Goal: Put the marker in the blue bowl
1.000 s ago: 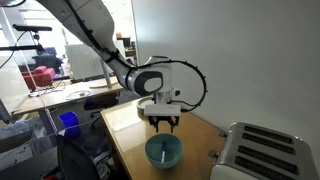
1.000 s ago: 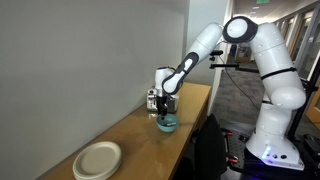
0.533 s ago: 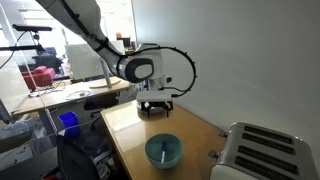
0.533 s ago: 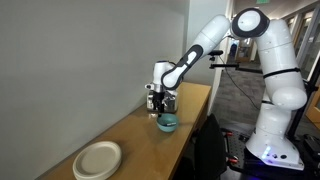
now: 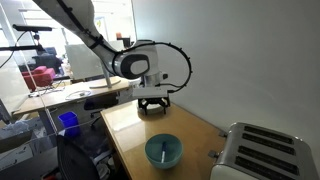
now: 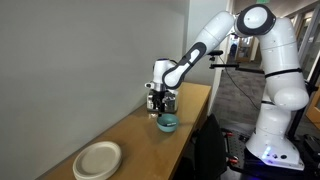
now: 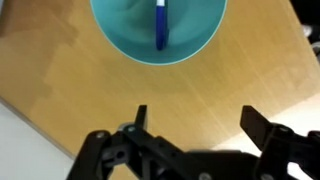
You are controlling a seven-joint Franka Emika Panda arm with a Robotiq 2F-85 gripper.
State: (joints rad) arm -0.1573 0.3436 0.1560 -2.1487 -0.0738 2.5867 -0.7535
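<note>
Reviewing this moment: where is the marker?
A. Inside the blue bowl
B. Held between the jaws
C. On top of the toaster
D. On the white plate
A: in the wrist view the marker lies inside the blue bowl, while the gripper hangs above the table with its jaws open and empty.

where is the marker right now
In the wrist view the marker lies inside the blue bowl, near its middle, beyond the open gripper.
</note>
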